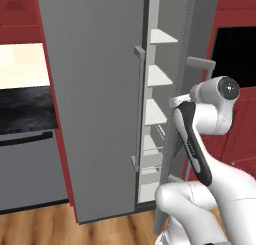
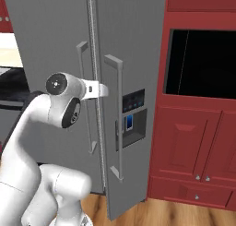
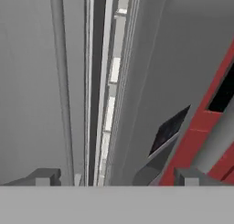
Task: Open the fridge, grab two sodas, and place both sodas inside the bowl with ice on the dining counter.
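Note:
The tall grey fridge [image 1: 95, 89] [image 2: 50, 36] fills the middle of both base views. Its left door is closed. Its right door [image 2: 133, 59] stands ajar, and pale shelves [image 1: 160, 76] show through the gap. My arm reaches up to the seam between the doors, near the left door's bar handle [image 2: 83, 96] [image 3: 61, 81] and the right door's handle [image 2: 115, 114]. In the hand view my gripper [image 3: 118, 178] is open, fingertips [image 3: 43, 176] far apart with nothing between them, looking along the gap. The sodas, the bowl with ice and the dining counter are out of view.
Dark red cabinets with a black oven opening [image 2: 203, 63] [image 1: 240, 54] stand right of the fridge. To the left are a black counter top [image 1: 25, 106] and a grey appliance front [image 1: 25, 169]. Wooden floor [image 1: 50, 224] lies in front.

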You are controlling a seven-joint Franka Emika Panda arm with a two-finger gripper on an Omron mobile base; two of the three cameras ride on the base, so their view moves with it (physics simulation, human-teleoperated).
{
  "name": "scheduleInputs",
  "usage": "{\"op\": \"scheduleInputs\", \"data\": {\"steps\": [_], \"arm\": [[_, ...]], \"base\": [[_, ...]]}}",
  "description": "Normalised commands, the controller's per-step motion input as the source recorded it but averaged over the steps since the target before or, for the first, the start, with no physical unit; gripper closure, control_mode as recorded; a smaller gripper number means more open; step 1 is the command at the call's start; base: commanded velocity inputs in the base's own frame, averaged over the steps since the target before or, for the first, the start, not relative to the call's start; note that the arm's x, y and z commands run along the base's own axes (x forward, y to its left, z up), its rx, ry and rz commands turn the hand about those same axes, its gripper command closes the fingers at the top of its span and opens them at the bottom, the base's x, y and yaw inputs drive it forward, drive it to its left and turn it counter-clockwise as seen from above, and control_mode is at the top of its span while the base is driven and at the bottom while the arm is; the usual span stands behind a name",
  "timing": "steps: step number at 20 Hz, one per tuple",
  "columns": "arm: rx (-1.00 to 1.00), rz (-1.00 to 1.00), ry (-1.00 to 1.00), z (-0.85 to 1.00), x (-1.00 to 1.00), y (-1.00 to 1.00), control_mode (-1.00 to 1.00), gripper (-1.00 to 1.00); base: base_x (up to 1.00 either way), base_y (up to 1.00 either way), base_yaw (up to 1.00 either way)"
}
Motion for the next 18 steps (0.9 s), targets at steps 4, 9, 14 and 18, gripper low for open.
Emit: {"op": "scheduleInputs", "data": {"steps": [4, 9, 14, 18], "arm": [[-0.18, 0.0, 0.07, 0.03, 0.36, 0.89, -1.0, -1.0], [-0.13, 0.0, 0.14, 0.0, 0.63, 0.66, -1.0, -1.0], [-0.05, 0.0, 0.13, -0.02, 0.74, 0.14, -1.0, -1.0], [-0.01, -0.01, 0.09, -0.11, 0.67, -0.01, -1.0, -1.0]], "base": [[0.0, 0.0, 0.0], [0.0, 0.0, 0.0], [0.0, 0.0, 0.0], [0.0, 0.0, 0.0]]}}
